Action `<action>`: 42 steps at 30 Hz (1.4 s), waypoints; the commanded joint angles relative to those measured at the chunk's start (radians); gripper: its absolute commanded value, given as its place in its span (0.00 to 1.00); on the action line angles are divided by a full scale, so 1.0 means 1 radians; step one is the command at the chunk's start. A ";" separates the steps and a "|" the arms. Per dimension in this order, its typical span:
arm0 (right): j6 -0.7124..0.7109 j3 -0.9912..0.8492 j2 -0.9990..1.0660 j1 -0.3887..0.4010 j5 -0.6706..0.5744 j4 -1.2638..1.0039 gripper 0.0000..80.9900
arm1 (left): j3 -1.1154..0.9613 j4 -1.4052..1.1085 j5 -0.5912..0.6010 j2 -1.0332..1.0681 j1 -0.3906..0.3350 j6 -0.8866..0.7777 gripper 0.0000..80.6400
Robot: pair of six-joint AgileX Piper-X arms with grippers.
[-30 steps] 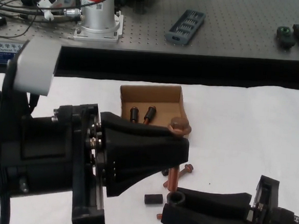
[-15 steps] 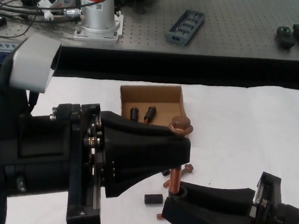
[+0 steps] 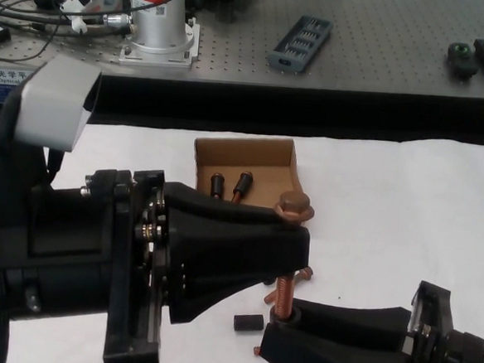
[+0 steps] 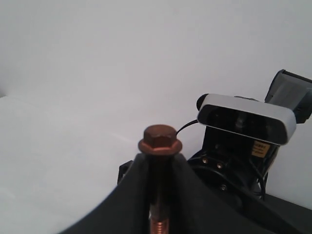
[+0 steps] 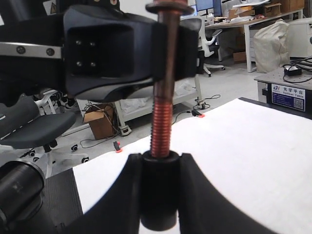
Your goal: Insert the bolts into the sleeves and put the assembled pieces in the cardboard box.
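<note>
My left gripper (image 3: 292, 235) is shut on a copper bolt (image 3: 293, 208) and holds it upright by the shank, its hex head (image 4: 160, 141) above the fingers. Below it, my right gripper (image 3: 284, 321) is shut on a black sleeve (image 5: 158, 187). The bolt's threaded end (image 5: 162, 126) stands in the sleeve's mouth, with most of the thread still showing. The cardboard box (image 3: 246, 153) sits behind on the white cloth with two assembled pieces (image 3: 217, 184) (image 3: 243, 182) inside.
A loose black sleeve (image 3: 249, 322) and a loose copper bolt (image 3: 304, 274) lie on the cloth near the grippers. At the back, the perforated bench carries a metal post (image 3: 158, 14), a grey rack (image 3: 300, 41), two black parts (image 3: 477, 57) and cables.
The bolt's tip was already at the sleeve's mouth a second ago. The grippers have moved only a little, and the bolt's tip now sits in the sleeve's opening.
</note>
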 commanded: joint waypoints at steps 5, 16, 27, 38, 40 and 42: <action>0.007 -0.013 0.073 0.005 -0.019 -0.153 0.04 | -0.013 -0.023 0.023 -0.002 -0.006 -0.012 0.01; -0.016 -0.013 0.084 0.001 -0.015 -0.162 0.04 | -0.013 -0.023 0.087 -0.002 -0.006 -0.021 0.02; -0.016 -0.013 0.084 0.001 0.010 -0.173 0.04 | -0.013 -0.021 0.093 -0.002 -0.006 -0.021 0.51; -0.022 -0.013 0.084 0.001 0.001 -0.224 0.04 | -0.013 -0.024 -0.010 -0.002 -0.006 -0.005 0.49; -0.061 -0.013 0.084 0.001 0.000 -0.237 0.04 | -0.013 -0.027 -0.011 -0.002 -0.006 -0.005 0.48; -0.085 -0.013 0.084 0.001 0.013 -0.229 0.04 | -0.013 -0.047 -0.003 -0.002 -0.006 -0.005 0.41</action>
